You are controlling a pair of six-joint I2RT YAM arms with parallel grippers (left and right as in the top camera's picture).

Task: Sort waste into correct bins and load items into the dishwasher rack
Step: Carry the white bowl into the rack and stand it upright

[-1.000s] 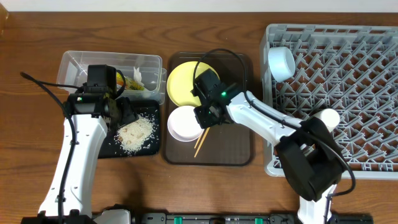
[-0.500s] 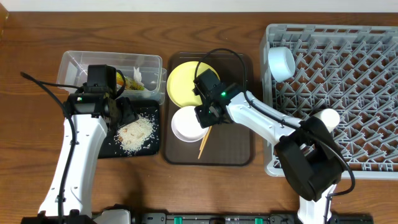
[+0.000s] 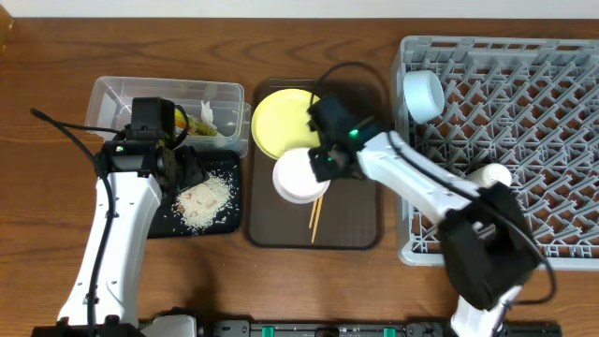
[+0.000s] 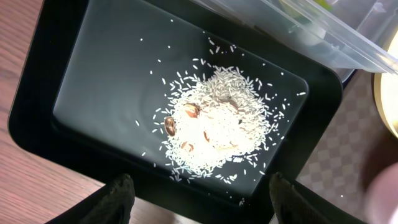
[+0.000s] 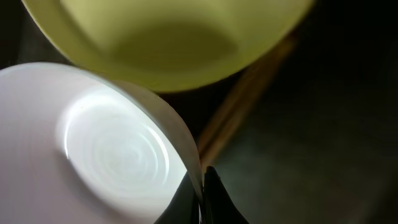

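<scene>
Overhead shot: the right gripper (image 3: 328,161) is clamped on the rim of the white bowl (image 3: 298,178), grabbing it at about the bowl's 2 o'clock. The bowl is over the brown serving tray (image 3: 360,223), with its edge overlapping the yellow plate (image 3: 279,122) at its 12 o'clock. The chopsticks (image 3: 316,217) lie on that tray at the bowl's 5 o'clock. On the right wrist cam the fingers (image 5: 212,202) are pressed together with just the thin bowl wall between them.

The left gripper (image 4: 202,202) hovers over the black tray (image 4: 37,93), fingers spread wide and holding nothing. The rice (image 4: 214,127) is heaped mid-tray with a few brown bits in it. The clear tub (image 3: 117,98) is at the tray's 12 o'clock, with the wrapper (image 3: 192,124) and tissue (image 3: 208,110) inside.

The rack (image 3: 524,140) takes the table's (image 3: 56,56) 3 o'clock side. The light-blue bowl (image 3: 423,94) is up at the rack's 10 o'clock corner, and the cup (image 3: 491,174) is nearer the middle.
</scene>
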